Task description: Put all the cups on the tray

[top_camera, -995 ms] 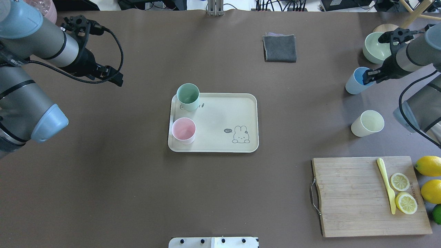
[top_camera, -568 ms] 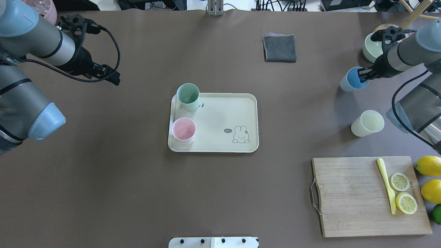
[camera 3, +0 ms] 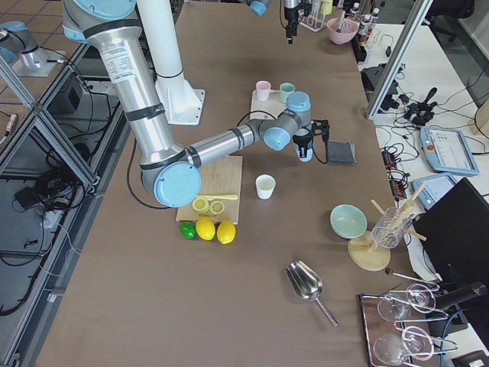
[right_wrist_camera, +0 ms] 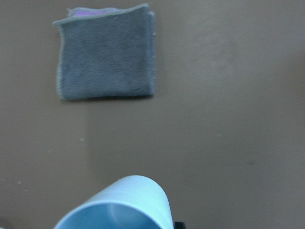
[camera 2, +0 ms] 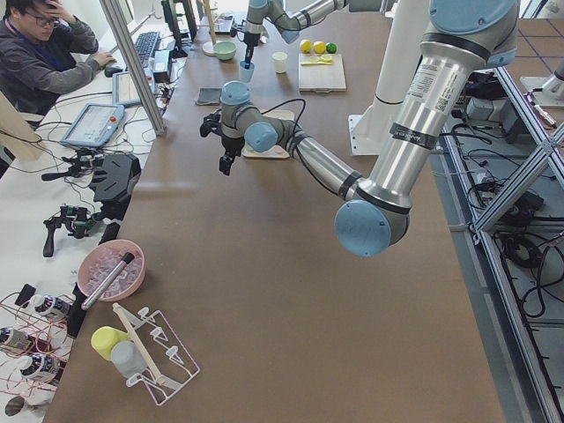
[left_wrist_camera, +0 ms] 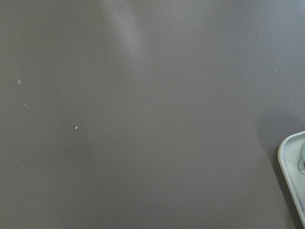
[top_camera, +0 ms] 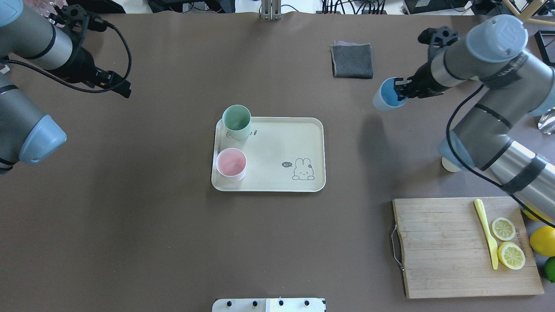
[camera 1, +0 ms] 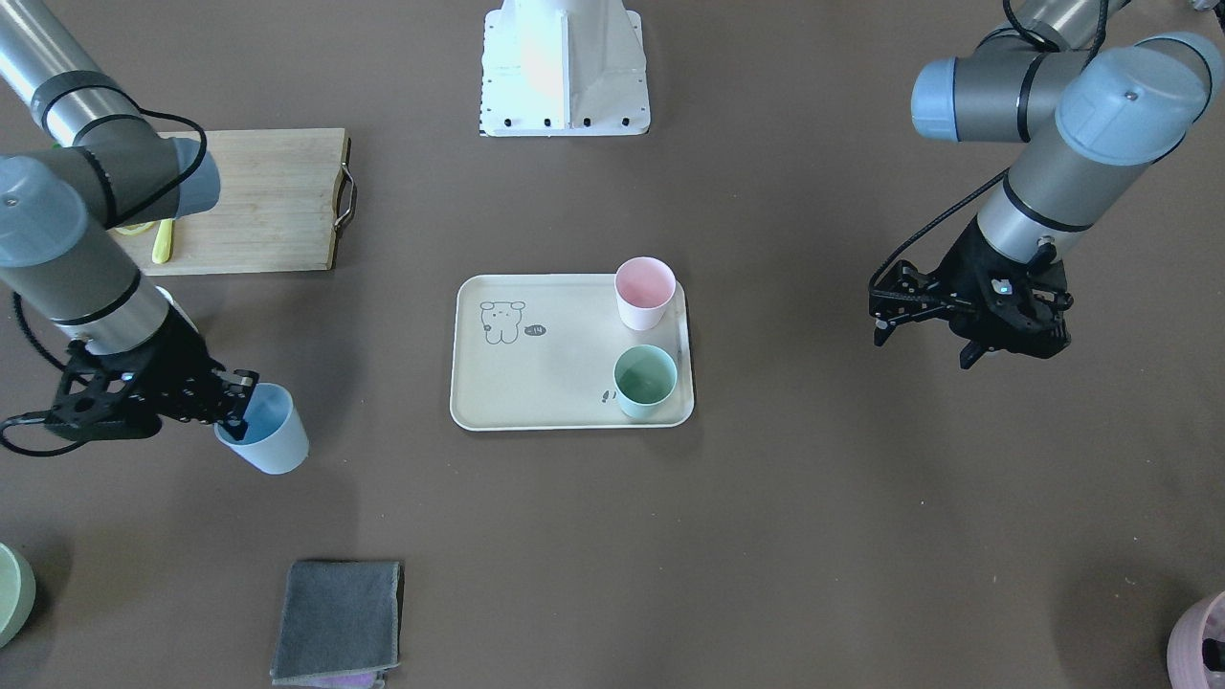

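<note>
Overhead exterior, right gripper (top_camera: pixel 401 91) clamped on blue cup (top_camera: pixel 385 102), well right of tray (top_camera: pixel 277 125), left gripper (camera 1: pixel 922 346) apart

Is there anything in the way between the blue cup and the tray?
Nothing visible. Only bare table lies between the blue cup, held in the right gripper, and the tray. The cloth is off to one side, and the green cup and pink cup stand at the tray's far end.

The brown surface (top_camera: pixel 151 225) carried a cream tray (top_camera: pixel 277 143) at centre, a folded grey cloth (top_camera: pixel 352 60), a wooden cutting board (top_camera: pixel 442 247), a cream cup (camera 3: pixel 265 186) and a green bowl (camera 3: pixel 348 221)
</note>
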`<state>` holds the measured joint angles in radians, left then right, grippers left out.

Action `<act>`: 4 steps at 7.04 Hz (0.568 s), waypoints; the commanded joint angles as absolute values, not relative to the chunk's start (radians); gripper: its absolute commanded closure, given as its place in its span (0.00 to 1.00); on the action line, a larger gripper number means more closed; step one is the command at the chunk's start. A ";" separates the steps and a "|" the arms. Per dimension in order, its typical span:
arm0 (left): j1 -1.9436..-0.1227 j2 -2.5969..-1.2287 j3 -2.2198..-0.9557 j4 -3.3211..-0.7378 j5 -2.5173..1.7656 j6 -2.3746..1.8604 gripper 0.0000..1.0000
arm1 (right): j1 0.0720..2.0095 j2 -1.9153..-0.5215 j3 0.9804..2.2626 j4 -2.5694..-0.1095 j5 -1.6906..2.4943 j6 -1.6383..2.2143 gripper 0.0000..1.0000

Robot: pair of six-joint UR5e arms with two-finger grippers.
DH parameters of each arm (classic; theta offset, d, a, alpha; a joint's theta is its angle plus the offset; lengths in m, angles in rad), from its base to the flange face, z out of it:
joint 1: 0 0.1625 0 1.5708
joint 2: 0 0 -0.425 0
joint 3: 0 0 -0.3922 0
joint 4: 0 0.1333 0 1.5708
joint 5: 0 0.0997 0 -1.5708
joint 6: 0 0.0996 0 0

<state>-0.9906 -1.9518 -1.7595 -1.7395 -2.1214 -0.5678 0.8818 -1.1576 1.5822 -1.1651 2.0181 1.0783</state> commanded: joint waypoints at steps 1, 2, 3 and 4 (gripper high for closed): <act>-0.992 -1.948 -1.759 -1.738 -2.120 -0.564 0.02 | 0.703 -0.977 1.600 -1.323 1.932 1.311 1.00; -0.992 -1.947 -1.759 -1.744 -2.120 -0.568 0.02 | 0.654 -0.948 1.600 -1.365 1.910 1.353 1.00; -0.992 -1.942 -1.759 -1.747 -2.120 -0.574 0.02 | 0.629 -0.945 1.598 -1.362 1.884 1.353 1.00; -0.992 -1.942 -1.758 -1.747 -2.120 -0.574 0.02 | 0.630 -0.933 1.595 -1.364 1.876 1.353 0.97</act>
